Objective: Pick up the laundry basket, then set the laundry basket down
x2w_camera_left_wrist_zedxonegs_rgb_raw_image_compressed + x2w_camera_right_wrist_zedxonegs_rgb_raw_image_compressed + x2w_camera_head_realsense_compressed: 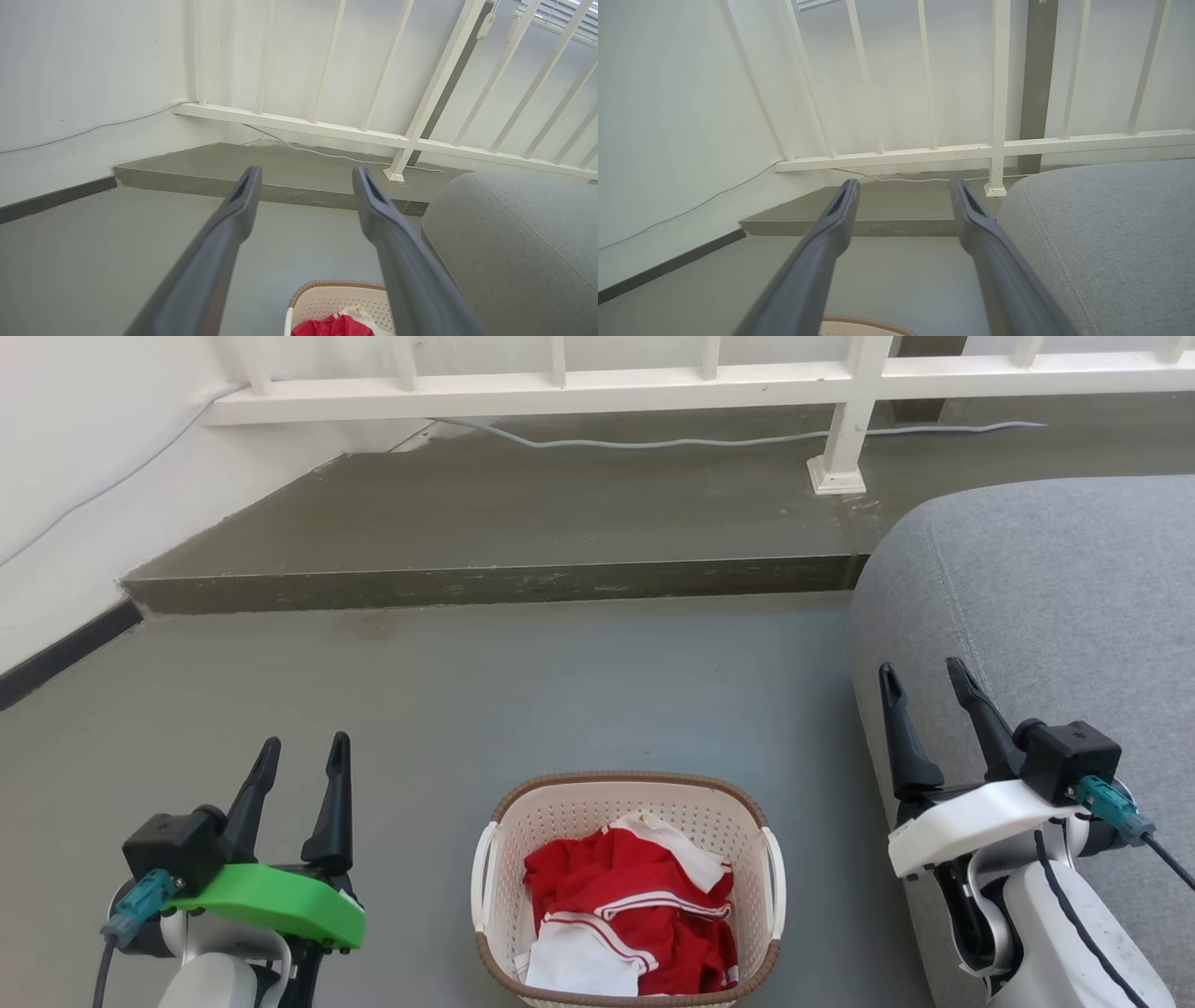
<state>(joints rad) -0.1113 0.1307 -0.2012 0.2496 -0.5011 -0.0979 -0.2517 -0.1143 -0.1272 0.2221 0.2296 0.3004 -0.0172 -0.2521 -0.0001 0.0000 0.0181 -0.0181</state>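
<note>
At 6 o'clock in head view: laundry basket (625,777), resting on grey floor (560,691) betw. both arms, untouched, red-and-white clothes (635,905) inside. At 8 o'clock: L gripper (305,742), fingers spread apart, holding nothing. At 4 o'clock: R gripper (920,667), also spread, empty, seen against grey sofa (1055,597).

Two arms, mismatched wrist covers.
Lower left: left gripper (306,742), long dark fingers (329,821), green cover (271,901), black box (173,845), teal plug (149,894). Lower right: right gripper (920,667), white cover (971,821), black cable (1074,919) along pale forearm (1036,947).
</note>
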